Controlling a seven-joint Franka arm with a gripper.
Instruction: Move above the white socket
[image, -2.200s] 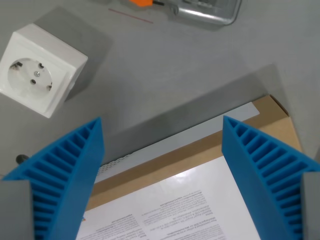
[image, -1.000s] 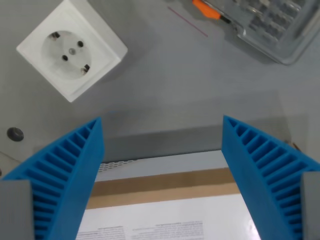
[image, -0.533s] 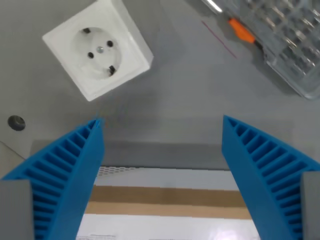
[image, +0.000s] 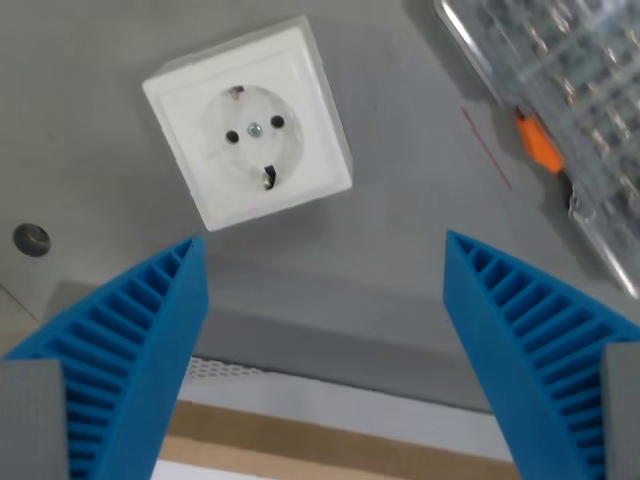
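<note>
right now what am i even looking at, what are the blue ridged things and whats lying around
The picture comes from a camera on a robot arm's wrist, looking down at a grey table. The two blue ridged wedges are the fingers of its gripper, spread apart with nothing between them. Ahead of them lies a white socket, face up. At the wrist view's right edge sits a clear plastic case with an orange part. Along the bottom, the edge of a cardboard box shows.

Wrist view, looking straight down, close
</note>
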